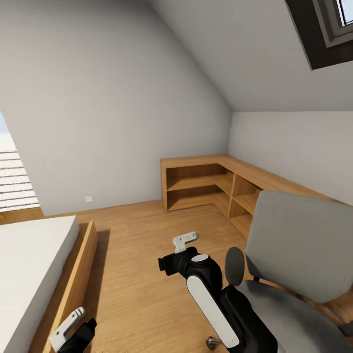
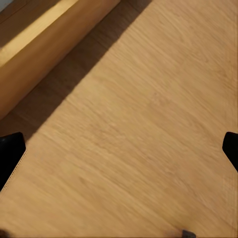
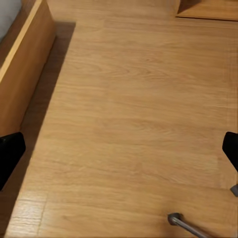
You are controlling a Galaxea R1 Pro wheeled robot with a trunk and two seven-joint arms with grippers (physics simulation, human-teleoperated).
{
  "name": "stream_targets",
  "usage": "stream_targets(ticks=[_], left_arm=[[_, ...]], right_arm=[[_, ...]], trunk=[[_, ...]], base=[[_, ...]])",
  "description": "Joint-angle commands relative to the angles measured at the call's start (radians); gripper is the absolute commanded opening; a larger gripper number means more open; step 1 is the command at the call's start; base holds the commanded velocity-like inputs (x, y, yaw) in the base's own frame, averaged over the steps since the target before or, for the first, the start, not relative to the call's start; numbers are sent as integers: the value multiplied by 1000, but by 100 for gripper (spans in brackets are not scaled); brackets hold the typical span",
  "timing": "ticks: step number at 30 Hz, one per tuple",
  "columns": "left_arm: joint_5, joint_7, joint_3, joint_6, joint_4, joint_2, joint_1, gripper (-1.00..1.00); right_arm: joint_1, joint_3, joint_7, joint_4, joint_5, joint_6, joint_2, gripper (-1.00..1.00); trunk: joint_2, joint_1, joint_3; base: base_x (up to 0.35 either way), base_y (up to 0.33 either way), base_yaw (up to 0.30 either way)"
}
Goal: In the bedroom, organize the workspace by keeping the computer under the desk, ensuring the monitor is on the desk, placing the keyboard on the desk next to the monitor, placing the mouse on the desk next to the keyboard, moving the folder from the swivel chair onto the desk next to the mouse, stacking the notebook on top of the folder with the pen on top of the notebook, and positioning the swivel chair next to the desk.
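Note:
The grey swivel chair [image 1: 299, 245] stands at the right of the head view, its backrest turned toward me and its seat partly behind my right arm. One metal leg of its base [image 3: 186, 225] reaches into the right wrist view. My right gripper [image 1: 185, 240] hangs above the wooden floor just left of the chair, open and holding nothing [image 3: 119, 153]. Low at the left, beside the bed, my left gripper [image 1: 68, 326] is open too, with bare floor between its fingers [image 2: 119, 153].
A bed with a white mattress [image 1: 29, 264] and a wooden frame [image 1: 73, 279] fills the left side. A low wooden corner shelf unit [image 1: 206, 186] runs along the back and right walls. Open wooden floor [image 1: 132, 235] lies between bed, shelf and chair.

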Motion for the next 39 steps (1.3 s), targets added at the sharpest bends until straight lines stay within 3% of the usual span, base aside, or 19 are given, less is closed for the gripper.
stream_targets(ticks=[1,21,32,39], left_arm=[[7,3,-1,-6,-1,1,0,100],[7,3,-1,-5,14,-1,0,100],[4,3,-6,-5,14,0,0,100],[6,3,-6,-4,14,0,-3,100]], right_arm=[[-1,1,-11,-1,-10,3,0,100],[-1,1,-10,0,-9,3,0,100],[-1,-1,-10,0,-9,3,-2,100],[-1,-4,-10,0,-6,1,-1,100]], trunk=[[-1,0,-1],[-1,0,-1],[-1,0,-1],[-1,0,-1]], base=[[6,13,276],[3,2,276],[249,18,271],[104,17,93]])
